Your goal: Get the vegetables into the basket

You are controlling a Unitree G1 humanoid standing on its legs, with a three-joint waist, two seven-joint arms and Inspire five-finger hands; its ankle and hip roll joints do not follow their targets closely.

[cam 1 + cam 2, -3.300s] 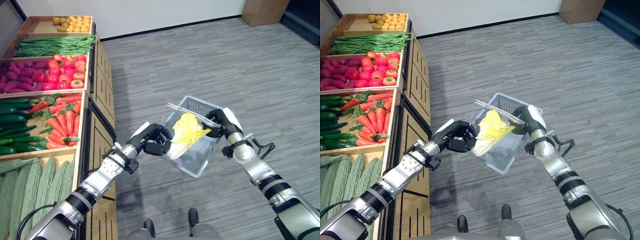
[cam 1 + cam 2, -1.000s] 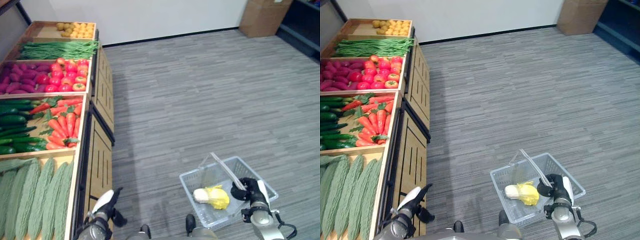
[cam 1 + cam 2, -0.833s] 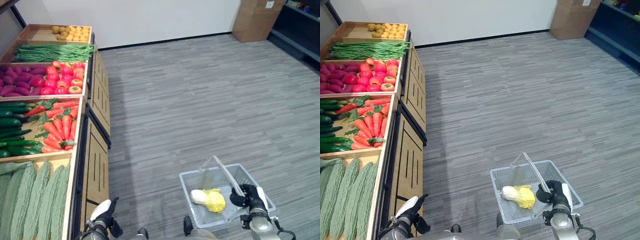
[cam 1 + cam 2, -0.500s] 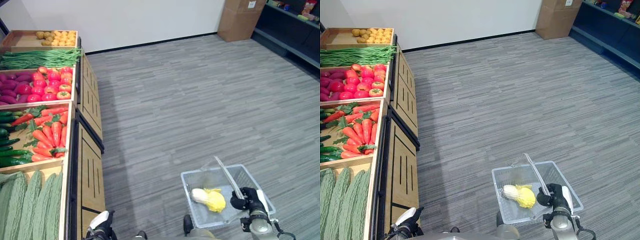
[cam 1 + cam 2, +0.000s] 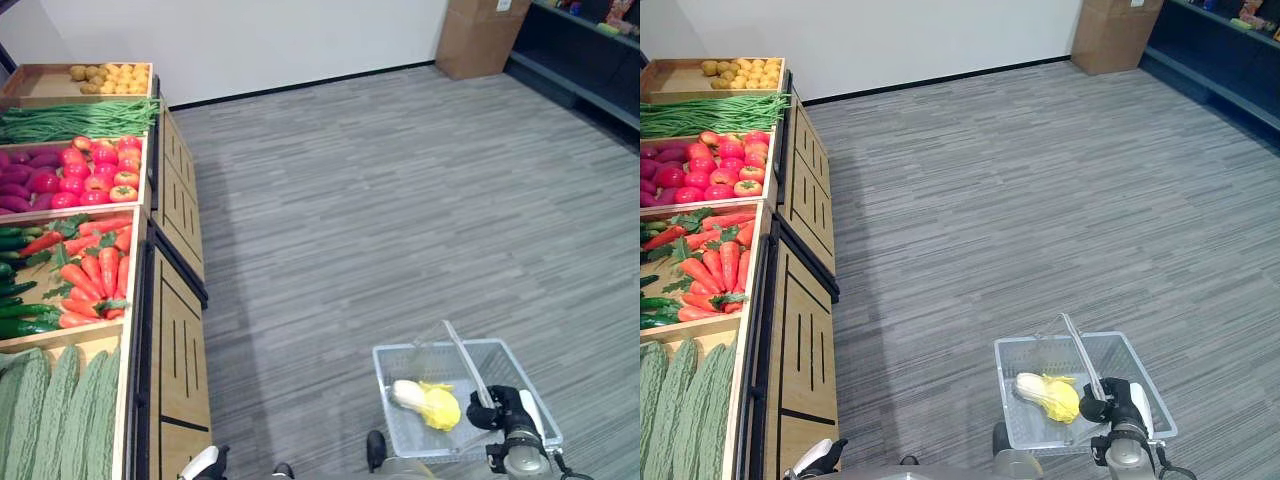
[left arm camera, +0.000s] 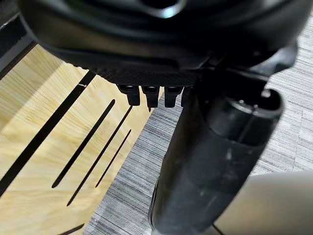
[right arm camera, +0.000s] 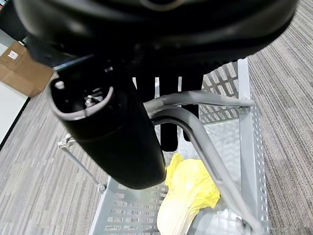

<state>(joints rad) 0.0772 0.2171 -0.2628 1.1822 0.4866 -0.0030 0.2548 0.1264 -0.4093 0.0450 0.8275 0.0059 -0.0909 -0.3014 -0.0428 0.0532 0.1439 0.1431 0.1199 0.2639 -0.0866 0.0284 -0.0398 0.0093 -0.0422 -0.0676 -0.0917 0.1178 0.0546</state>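
Now we carried the plastic basket (image 5: 400,362) low over the grey floor, our right hand (image 5: 503,412) curled round its handle (image 7: 195,125) at the basket's right rim. Inside lay the yellow cabbage (image 5: 430,403), its long axis running from the pale stem at the basket's left toward the leafy end just beside that hand. Well to the basket's left stood the wooden produce stand (image 5: 175,330), with carrots (image 5: 92,275), tomatoes (image 5: 100,178) and ridged green gourds (image 5: 60,410) waiting; our left hand (image 5: 203,465), fingers hanging straight and holding nothing in its wrist view, was the nearer one to them. Three seconds earlier both hands were up at chest height easing the cabbage in; since then the left had let go and dropped beside the stand.
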